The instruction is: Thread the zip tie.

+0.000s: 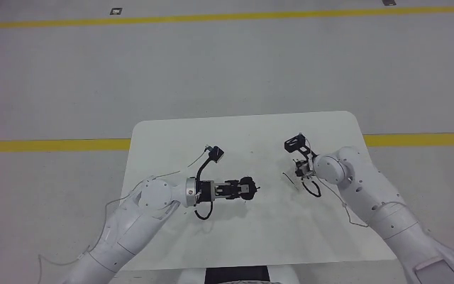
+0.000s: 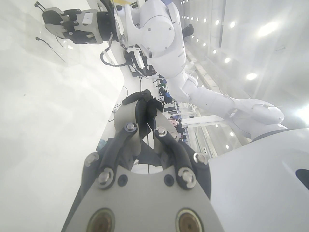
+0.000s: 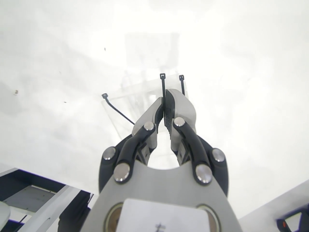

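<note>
A thin black zip tie (image 3: pixel 163 85) sticks out straight, pinched in the right gripper (image 3: pixel 165 95). A second tie (image 3: pixel 181 83) runs just beside it, and a third tie (image 3: pixel 116 109) lies flat nearby.

My top camera sits above my arms and looks down on the table (image 1: pixel 326 131), far enough off to take in both arms and the floor beyond. My left wrist camera rides close behind my left gripper (image 2: pixel 144 101) and looks along it, rolled sideways and low across the table toward my right gripper (image 2: pixel 47 19), with the room showing past the table's edge. My right wrist camera sits just behind that gripper and faces down at the tabletop from very near. The top and left wrist views share my right arm. Both wrist views share the loose ties (image 3: pixel 119 109) beside my right gripper.
</note>
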